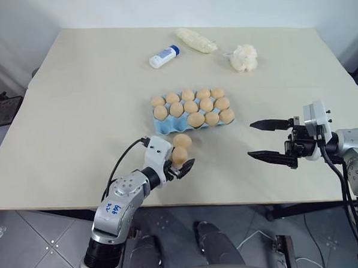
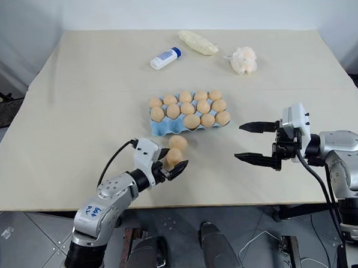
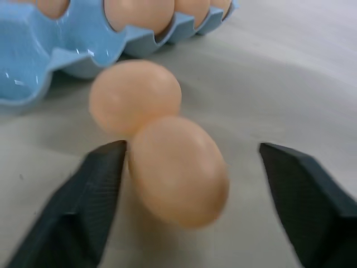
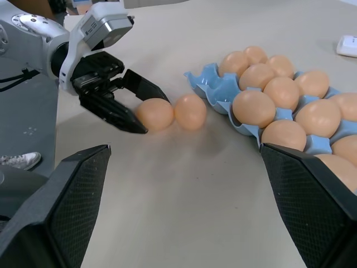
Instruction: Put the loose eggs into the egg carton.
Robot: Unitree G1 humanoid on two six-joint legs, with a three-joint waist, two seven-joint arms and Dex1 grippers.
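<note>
The light blue egg carton [image 1: 161, 128] sits mid-table, its cups holding several tan eggs. Two loose eggs lie touching each other just in front of its near left corner. The farther egg [image 1: 182, 140] rests against the carton's edge. The nearer egg [image 3: 178, 170] lies on the table between the fingers of my left gripper [image 1: 181, 158]. One finger [image 3: 100, 184] touches it, and the other stands clear of it with a gap. To the right of the carton, my right gripper [image 1: 250, 140] hovers open, pointing left, with nothing in it.
At the table's far side lie a white bottle with a blue cap [image 1: 164, 57], a pale wrapped packet [image 1: 196, 40] and a fluffy cream puff ball [image 1: 244, 57]. The table's front edge runs just below both grippers.
</note>
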